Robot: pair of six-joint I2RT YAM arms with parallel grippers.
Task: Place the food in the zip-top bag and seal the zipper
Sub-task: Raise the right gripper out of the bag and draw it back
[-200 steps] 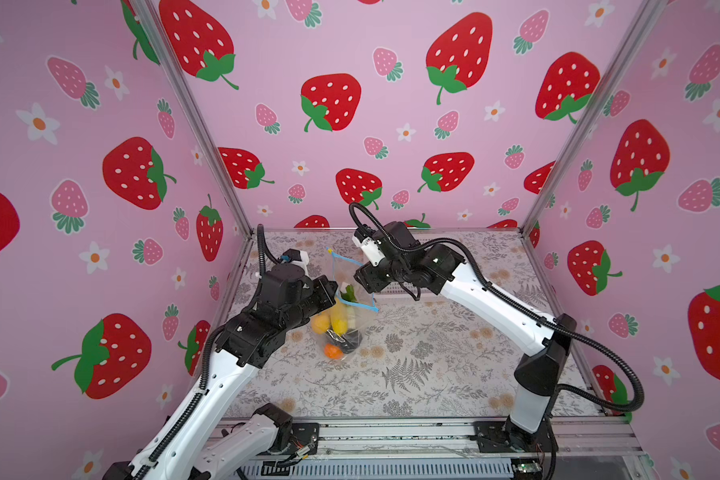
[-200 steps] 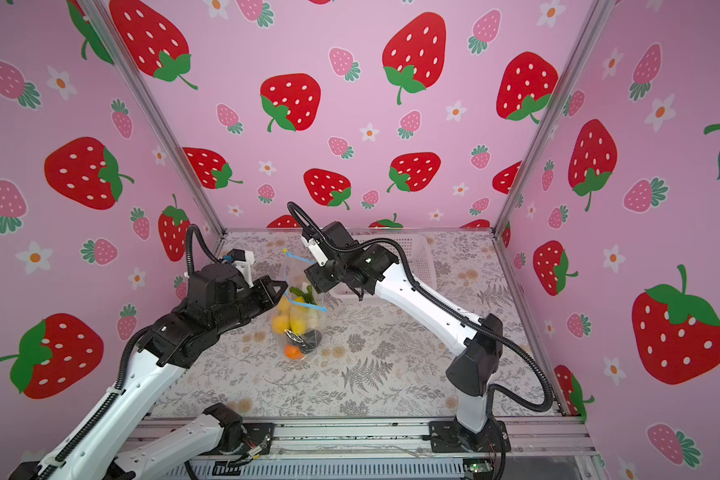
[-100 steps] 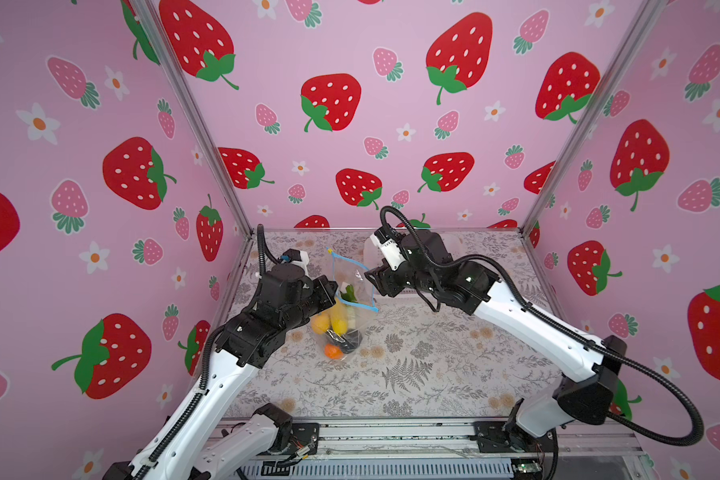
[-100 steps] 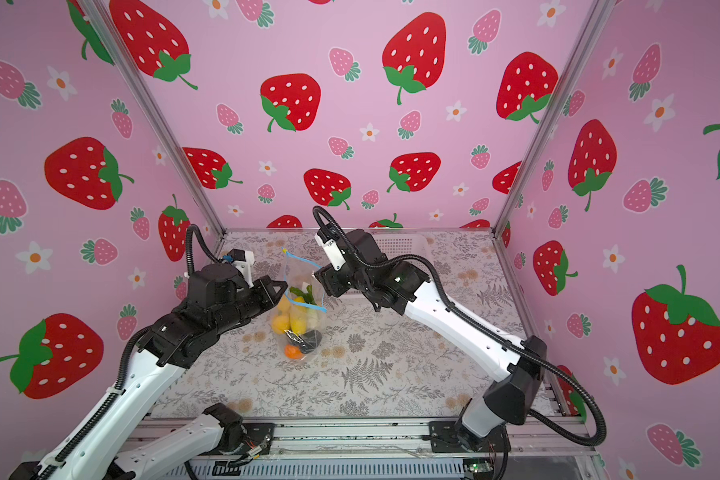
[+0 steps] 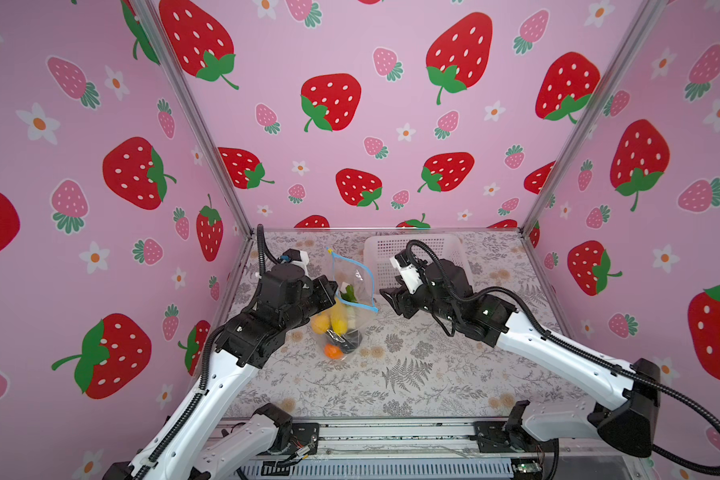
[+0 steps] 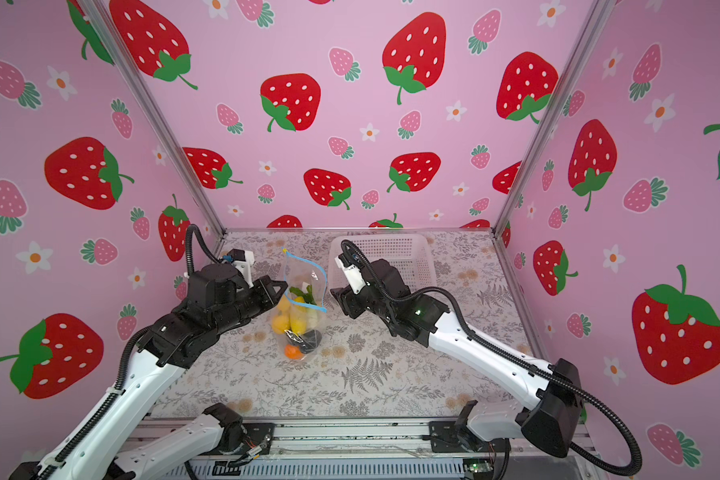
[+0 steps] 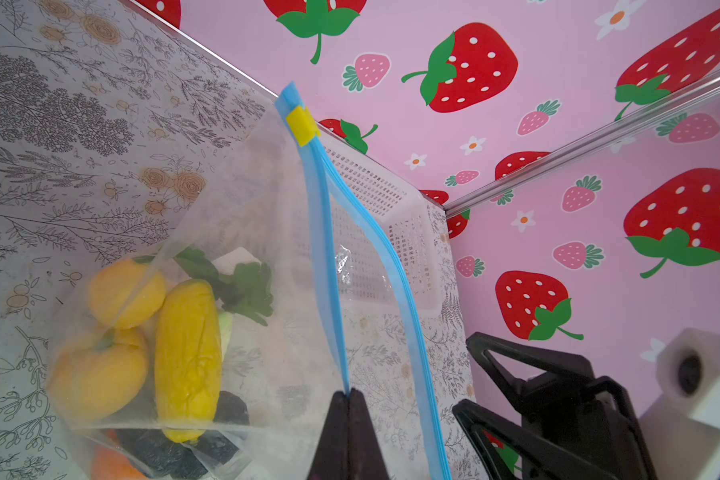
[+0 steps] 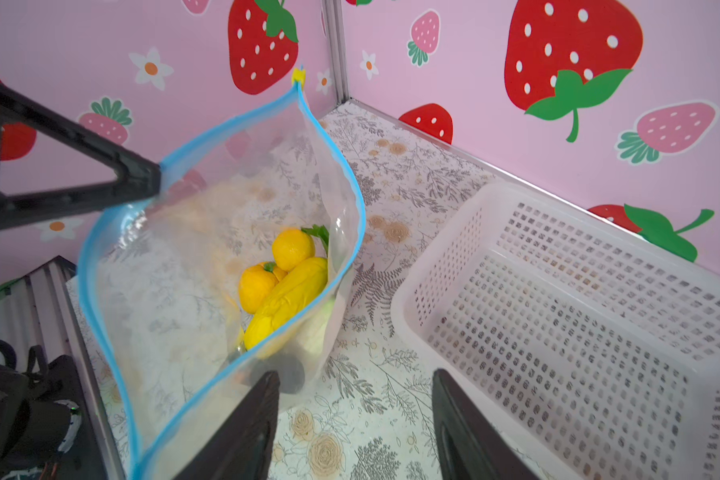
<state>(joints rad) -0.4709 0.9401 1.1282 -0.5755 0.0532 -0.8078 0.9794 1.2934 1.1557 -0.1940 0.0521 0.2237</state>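
The zip-top bag (image 5: 352, 275) hangs upright near the middle of the worktop (image 5: 412, 374), with its loaded bottom apparently resting on the surface. The food (image 8: 285, 291) is already inside. There are two round yellow-orange pieces, a long ridged yellow one, something cream-white, dark purple-black lumps and a small orange piece, with green leaves sticking up among them. No piece shows on the worktop or in the visible part of the white perforated basket (image 8: 454, 270), so I judge the loading done and only the sealing left.

The zipper (image 7: 329, 270) gapes. Its two light-blue lips bow apart into a leaf-shaped mouth and meet at the lower end and at the top end, where the yellow tab (image 7: 302, 124) sits. The left gripper (image 7: 348, 399) has its jaws pressed together on one lip and holds the bag up by it. The right gripper (image 8: 356, 386) has its jaws spread and empty, just beside the bag and apart from the film.

The bag is thin, clear, crinkled plastic, glossy where it catches light, and it sags around the matte, soft-looking toys. The basket is stiff plastic with a rolled rim, and the worktop carries a flat floral print.
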